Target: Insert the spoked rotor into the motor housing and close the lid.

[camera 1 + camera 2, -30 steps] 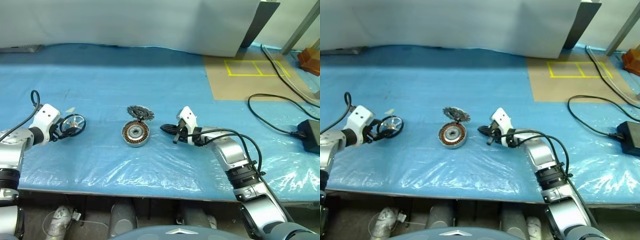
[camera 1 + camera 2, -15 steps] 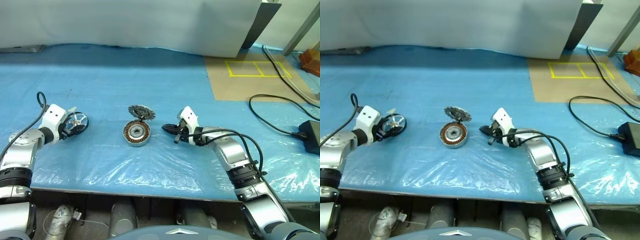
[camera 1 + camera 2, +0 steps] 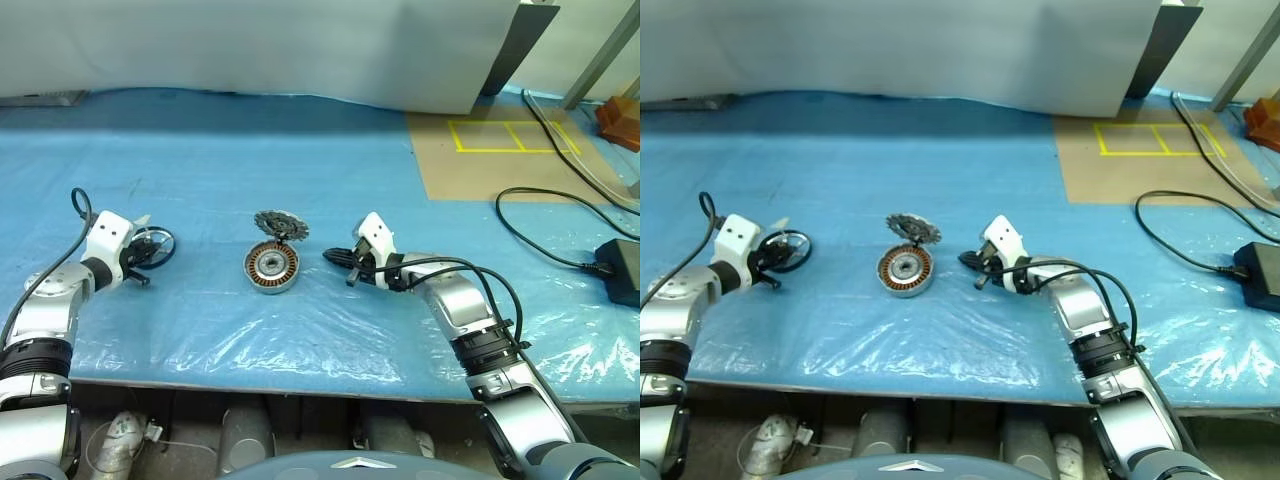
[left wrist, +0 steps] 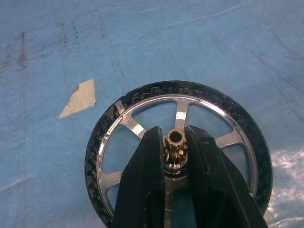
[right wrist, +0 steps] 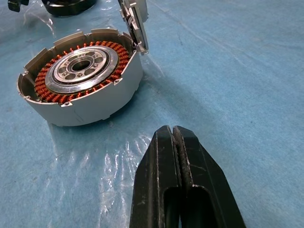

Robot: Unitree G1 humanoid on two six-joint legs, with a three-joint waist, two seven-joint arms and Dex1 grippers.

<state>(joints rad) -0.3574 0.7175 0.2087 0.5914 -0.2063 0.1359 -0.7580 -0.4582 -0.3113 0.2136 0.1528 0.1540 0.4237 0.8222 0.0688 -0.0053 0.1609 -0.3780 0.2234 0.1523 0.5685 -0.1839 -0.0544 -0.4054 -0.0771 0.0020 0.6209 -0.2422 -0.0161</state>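
Toward the desk's (image 3: pixel 330 340) near edge and its left end, the left gripper (image 4: pixel 175 149) has its two fingers pinched on the small brass gear at the hub of the spoked rotor (image 4: pixel 223 114), which stands tilted on the blue sheet. At mid-desk the right gripper (image 5: pixel 173 142) rests with its fingers pressed together, holding nothing, just beside the motor housing (image 5: pixel 90 102). The lid (image 3: pixel 281 224) leans tilted against the housing's far rim.
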